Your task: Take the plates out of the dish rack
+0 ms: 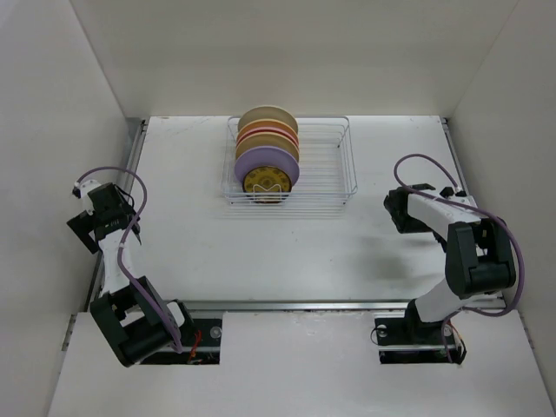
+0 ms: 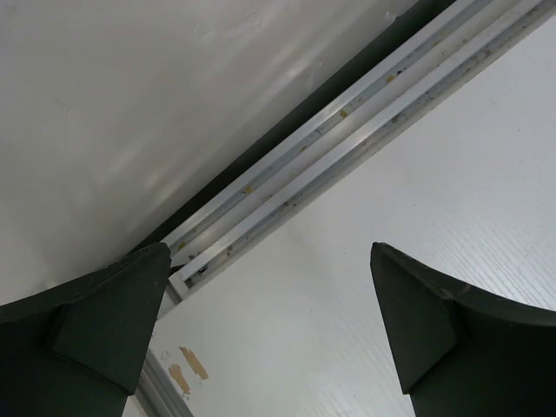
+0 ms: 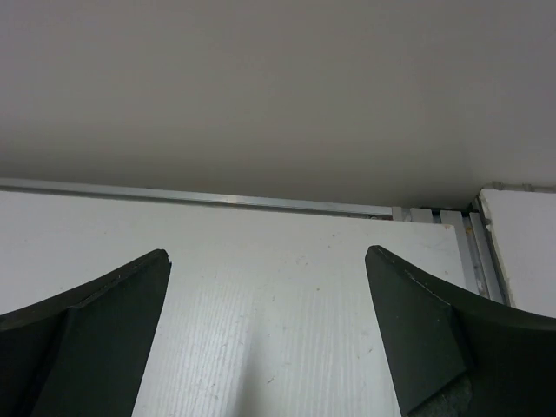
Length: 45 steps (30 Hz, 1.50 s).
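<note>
While the plates (image 1: pixel 268 161) are standing on edge, packed close in the left half of the dish rack (image 1: pixel 334 169) at the far middle of the desk (image 1: pixel 261 252), left jaws and right jaws are gaping wide, holding nothing, well apart from it. Likely risks: jaws snagging rack wire; tight packing dragging a neighbouring plate out.

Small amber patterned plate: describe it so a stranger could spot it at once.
Find the silvery wire dish rack at the white table's far middle; plates stand on edge in its left half. The amber plate is frontmost, before the larger lavender plate, the only patterned one showing.
</note>
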Motion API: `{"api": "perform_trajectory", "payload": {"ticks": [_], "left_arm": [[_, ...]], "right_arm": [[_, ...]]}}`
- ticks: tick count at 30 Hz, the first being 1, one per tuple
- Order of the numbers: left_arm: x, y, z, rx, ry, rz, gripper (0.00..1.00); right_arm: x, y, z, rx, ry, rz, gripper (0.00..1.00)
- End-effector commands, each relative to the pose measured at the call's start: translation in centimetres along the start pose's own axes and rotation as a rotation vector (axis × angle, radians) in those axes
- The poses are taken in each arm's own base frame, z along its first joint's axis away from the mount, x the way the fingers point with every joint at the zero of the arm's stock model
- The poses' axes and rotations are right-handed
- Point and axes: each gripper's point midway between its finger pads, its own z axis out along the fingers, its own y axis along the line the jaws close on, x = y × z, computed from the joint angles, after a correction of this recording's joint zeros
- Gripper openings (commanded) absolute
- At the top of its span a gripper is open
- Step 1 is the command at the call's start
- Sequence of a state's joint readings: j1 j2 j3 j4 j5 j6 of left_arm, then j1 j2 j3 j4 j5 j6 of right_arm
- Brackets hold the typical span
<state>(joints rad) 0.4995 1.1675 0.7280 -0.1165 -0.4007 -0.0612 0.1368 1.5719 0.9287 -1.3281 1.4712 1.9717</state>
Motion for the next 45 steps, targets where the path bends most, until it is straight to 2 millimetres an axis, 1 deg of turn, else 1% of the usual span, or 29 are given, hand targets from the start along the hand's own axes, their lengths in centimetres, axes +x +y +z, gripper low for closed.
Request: {"api": "perform_trajectory", "payload": {"ticks": [1, 7, 10, 12, 14, 15, 16, 17, 18, 20, 21, 22, 23, 24, 25, 26, 28, 29, 31, 33, 35, 36, 38, 39, 40, 41, 42, 43, 45], "left_arm": [[-0.9, 0.4, -0.2, -0.018, -0.031, -0.03, 1.0], [-0.9, 0.4, -0.2, -0.018, -0.031, -0.03, 1.0], [-1.3, 0.8, -0.4, -0.037, -0.038, -0.041, 1.0], [-2.5, 0.8, -0.7, -0.043, 0.003, -0.021, 1.0], [-3.0, -1.9, -0.9, 0.128, 0.107, 0.135, 1.0], [-5.2, -2.3, -3.1, 0.198, 0.163, 0.181, 1.0], [-5.8, -3.3, -4.1, 0.28, 0.211, 0.224, 1.0], [-5.6, -5.9, -5.0, 0.457, 0.274, 0.29, 1.0], [-7.6, -6.2, -7.3, 0.528, 0.279, 0.298, 1.0], [-9.1, -8.4, -10.2, 0.709, 0.255, 0.293, 1.0], [-10.1, -8.7, -11.7, 0.766, 0.219, 0.313, 1.0], [-11.2, -9.4, -13.9, 0.829, 0.187, 0.342, 1.0], [-11.7, -10.1, -15.9, 0.893, 0.159, 0.372, 1.0], [-11.8, -10.7, -17.4, 0.94, 0.142, 0.418, 1.0], [-12.5, -11.6, -19.7, 1.005, 0.078, 0.514, 1.0], [-11.3, -11.9, -21.1, 1.05, 0.121, 0.564, 1.0], [-10.2, -13.1, -22.9, 1.117, 0.154, 0.652, 1.0], [-9.2, -13.7, -24.4, 1.145, 0.177, 0.722, 1.0], [-7.5, -14.8, -23.7, 1.106, 0.247, 0.81, 1.0], [-5.6, -16.5, -24.2, 1.11, 0.291, 0.903, 1.0], [-4.4, -18.3, -23.5, 1.106, 0.345, 0.922, 1.0], [-4.7, -19.8, -23.5, 1.119, 0.32, 0.916, 1.0], [-4.4, -21.9, -22.0, 1.086, 0.349, 0.89, 0.95], [-5.2, -23.4, -22.1, 1.098, 0.315, 0.88, 0.91], [-5.2, -24.1, -21.7, 1.095, 0.324, 0.873, 0.85], [-5.1, -24.9, -21.6, 1.099, 0.33, 0.874, 0.71], [-4.4, -26.5, -20.6, 1.096, 0.361, 0.873, 0.65], [-5.0, -27.5, -20.4, 1.098, 0.34, 0.854, 0.59], [-4.0, -29.1, -18.8, 1.087, 0.375, 0.84, 0.54]], "right_arm": [[-4.3, 2.0, 0.4, -0.094, -0.194, 0.077, 1.0], [-4.9, 1.7, 0.4, -0.085, -0.185, 0.081, 1.0], [-7.7, 1.1, -0.4, -0.103, -0.185, 0.153, 1.0], [-11.2, -0.2, -1.1, -0.123, -0.206, 0.24, 1.0], [-14.0, -0.7, -2.4, -0.173, -0.194, 0.335, 1.0], [-15.9, -1.8, -3.0, -0.2, -0.181, 0.416, 1.0], [-16.9, -2.1, -3.8, -0.229, -0.177, 0.368, 1.0], [-18.8, -1.6, -5.7, -0.313, -0.163, 0.382, 1.0], [-19.7, -1.6, -6.6, -0.354, -0.156, 0.355, 1.0], [-20.4, -1.3, -8.4, -0.439, -0.123, 0.194, 1.0], [-21.1, -0.4, -10.6, -0.539, -0.064, 0.17, 1.0], [-20.8, 0.8, -12.3, -0.593, -0.042, 0.112, 1.0], [-20.7, 1.1, -13.4, -0.644, -0.084, -0.157, 1.0], [-20.5, 2.1, -14.9, -0.721, -0.088, -0.306, 1.0], [-17.8, 6.7, -21.5, -1.1, 0.049, -0.363, 1.0], [-16.6, 7.3, -24.4, -1.324, 0.031, -0.528, 1.0], [-17.0, 7.8, -31.5, -1.694, 0.122, -0.402, 1.0], [-18.2, 7.2, -33.2, -1.807, 0.132, -0.326, 1.0], [-19.4, 6.6, -38.0, -2.08, 0.089, -0.244, 1.0], [-18.6, 7.2, -40.6, -2.185, 0.07, -0.263, 1.0], [-19.5, 7.7, -43.1, -2.285, 0.043, -0.27, 1.0], [-17.0, 9.2, -44.5, -2.296, 0.075, -0.366, 1.0], [-15.3, 10.4, -46.2, -2.343, 0.074, -0.46, 0.88], [-13.7, 12.0, -47.5, -2.344, 0.097, -0.524, 0.84], [-12.7, 12.8, -48.2, -2.351, 0.094, -0.564, 0.72], [-12.0, 13.7, -48.8, -2.351, 0.091, -0.585, 0.67], [-12.4, 14.5, -49.5, -2.353, 0.078, -0.59, 0.63], [-9.7, 15.9, -50.3, -2.343, 0.103, -0.659, 0.6], [-8.8, 17.2, -51.1, -2.344, 0.089, -0.69, 0.58]]}}
